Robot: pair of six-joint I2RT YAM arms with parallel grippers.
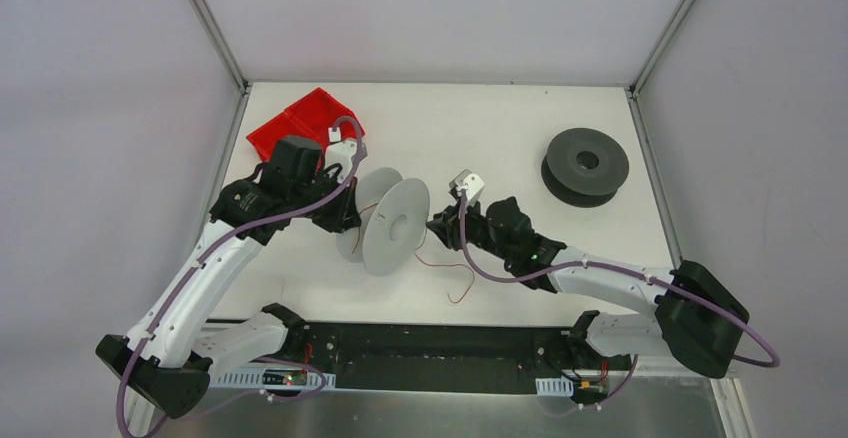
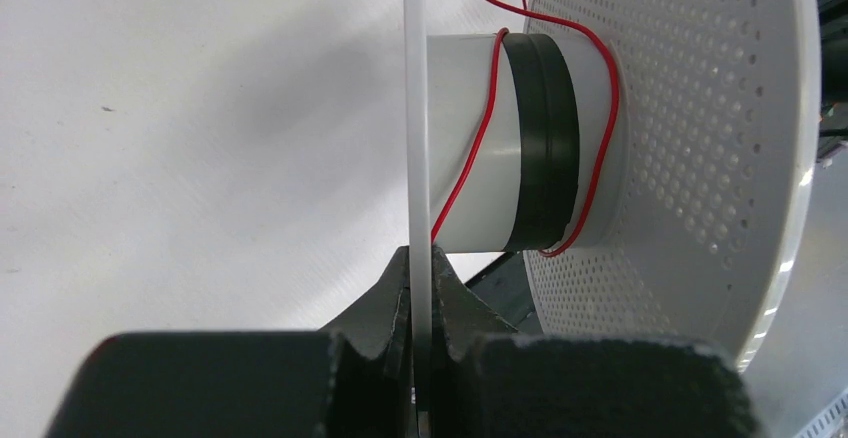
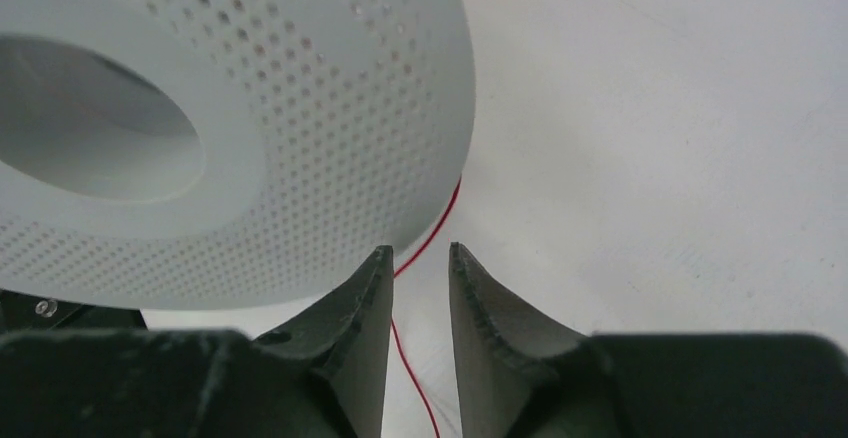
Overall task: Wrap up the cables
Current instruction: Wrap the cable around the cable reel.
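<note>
A thin red cable [image 1: 452,280] trails in loose curls on the white table and runs up to a light grey spool [image 1: 385,223] standing on edge. A turn or two of the cable [image 2: 482,128] lies loosely round the spool's hub [image 2: 465,168], beside a black band [image 2: 545,148]. My left gripper [image 2: 422,278] is shut on the thin edge of the spool's near flange [image 2: 415,108]. My right gripper [image 3: 420,258] stands open just below the perforated flange [image 3: 300,108]. The cable [image 3: 400,343] passes loosely beyond its fingertips and is not pinched.
A dark grey spool [image 1: 585,165] lies at the back right of the table. A red bin [image 1: 300,123] sits at the back left, behind the left arm. The table's metal frame edges run along both sides.
</note>
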